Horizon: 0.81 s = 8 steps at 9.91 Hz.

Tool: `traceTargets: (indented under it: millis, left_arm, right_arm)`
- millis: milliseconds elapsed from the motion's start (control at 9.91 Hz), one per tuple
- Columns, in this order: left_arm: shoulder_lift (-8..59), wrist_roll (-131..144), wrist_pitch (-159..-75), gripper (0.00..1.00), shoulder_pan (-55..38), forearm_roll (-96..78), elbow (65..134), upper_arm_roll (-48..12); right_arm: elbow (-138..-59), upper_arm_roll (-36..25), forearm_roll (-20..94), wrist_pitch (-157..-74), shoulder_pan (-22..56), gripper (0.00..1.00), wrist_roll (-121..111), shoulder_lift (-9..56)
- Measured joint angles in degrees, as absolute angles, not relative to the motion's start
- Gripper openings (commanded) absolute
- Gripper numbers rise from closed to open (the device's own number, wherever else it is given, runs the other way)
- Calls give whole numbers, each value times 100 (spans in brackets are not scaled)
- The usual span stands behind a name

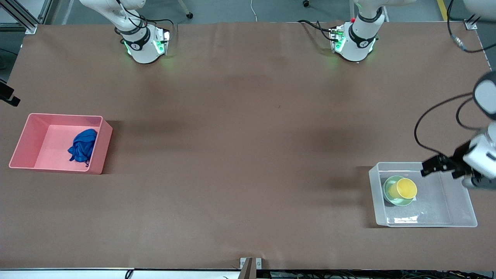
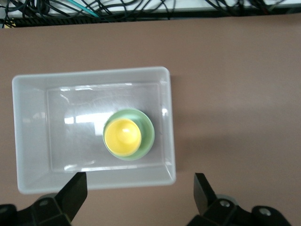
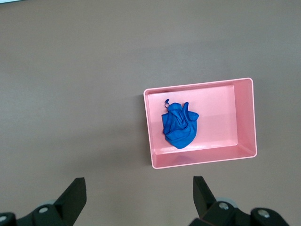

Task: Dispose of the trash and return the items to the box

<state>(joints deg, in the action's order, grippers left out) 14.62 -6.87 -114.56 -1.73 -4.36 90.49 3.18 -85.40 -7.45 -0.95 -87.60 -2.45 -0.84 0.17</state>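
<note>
The blue cloth wad (image 1: 82, 146) lies in the pink bin (image 1: 23, 143) at the right arm's end of the table. It also shows in the right wrist view (image 3: 179, 125), inside the bin (image 3: 244, 117). The yellow cup (image 1: 405, 188) sits in the mint-green bowl (image 1: 390, 195) inside the clear tub (image 1: 426, 224) at the left arm's end. My left gripper (image 1: 430, 167) hovers open and empty over the tub's rim on the robots' side. In the left wrist view (image 2: 140, 188) the cup (image 2: 122, 137), bowl (image 2: 146, 136) and tub (image 2: 28, 136) show. My right gripper (image 3: 139, 190) is open and empty, high over the table beside the bin.
Brown table (image 1: 248, 135). The two arm bases (image 1: 145, 44) (image 1: 354, 40) stand along the edge farthest from the front camera. A metal bracket (image 1: 250, 267) sits at the nearest edge. Cables (image 2: 141, 7) lie past the table's edge near the tub.
</note>
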Motion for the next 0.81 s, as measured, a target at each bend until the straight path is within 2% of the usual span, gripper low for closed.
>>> traceTargets:
  millis: [202, 303, 505, 807]
  left_arm:
    - [554, -265, -10817, 100, -176, -384, 9477, 72]
    - [270, -83, -10400, 100, -177, -378, 9441, -1]
    - [48, 167, -9918, 100, -178, -317, 9110, -73]
    - [76, 206, -9160, 100, -166, -251, 8313, -64]
  right_arm:
    - [-8541, -745, -95, -8735, -245, 100, -92, 21]
    - [-8541, -745, -95, -8731, -246, 100, -94, 21]
    - [-8541, -748, -95, -8726, -247, 100, -99, 21]
    - [-8541, -748, -95, -8723, -247, 100, -109, 21]
